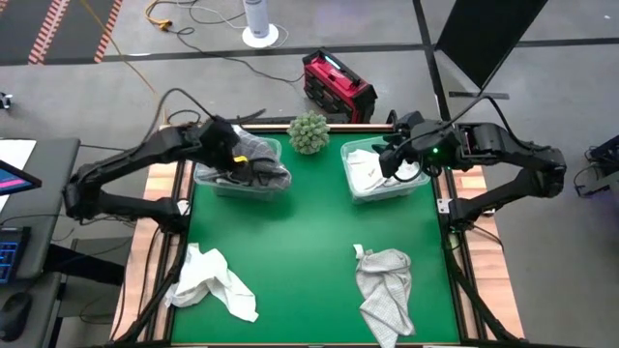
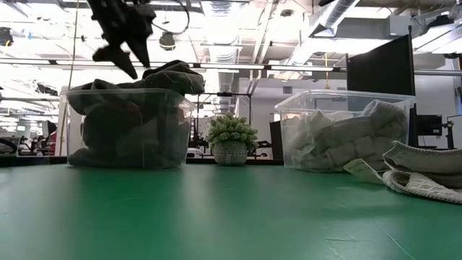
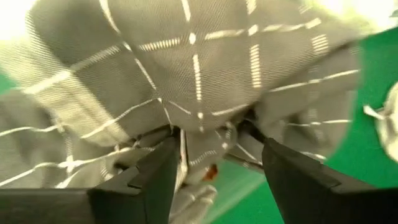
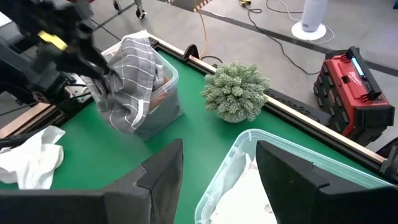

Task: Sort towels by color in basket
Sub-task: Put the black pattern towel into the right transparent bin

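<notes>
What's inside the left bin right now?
The left bin holds dark towels; the dark grey plaid towel lies on top, draping over its rim, with the left hand open just above it. Whatever sits underneath is mostly covered.

The flat green table surface (image 1: pixel 300 242) looked smooth and faintly glossy. Both clear plastic bins (image 2: pixel 126 130) (image 2: pixel 346 130) were shiny and see-through. The dark grey plaid cloth towel (image 3: pixel 186 81) showed a fine woven texture with thin pale lines. The white crumpled cloth towel (image 1: pixel 208 280) looked soft and matt.
</notes>
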